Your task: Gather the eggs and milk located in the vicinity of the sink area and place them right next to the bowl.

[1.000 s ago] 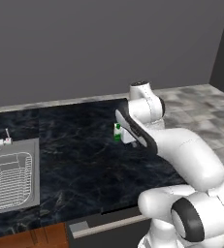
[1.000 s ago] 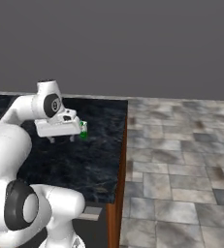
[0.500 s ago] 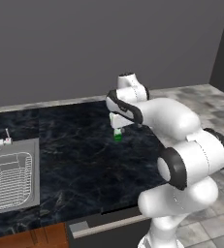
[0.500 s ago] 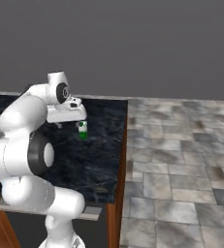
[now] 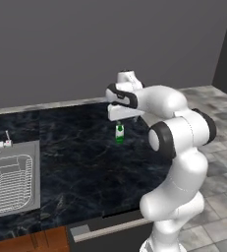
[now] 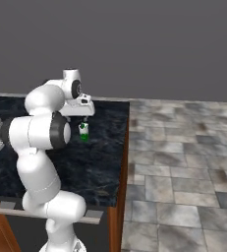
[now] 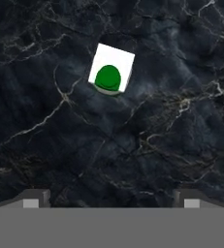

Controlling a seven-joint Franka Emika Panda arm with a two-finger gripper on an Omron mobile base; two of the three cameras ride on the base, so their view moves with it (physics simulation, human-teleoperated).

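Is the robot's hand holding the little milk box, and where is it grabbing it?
Nothing is held. The open gripper hovers above the milk, not touching it.

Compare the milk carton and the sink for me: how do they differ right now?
The milk carton is small, green and white, standing upright on the dark counter; the sink is a large grey basin sunk into it. The carton sits beneath the end effector; the sink lies far left. Both share the counter.
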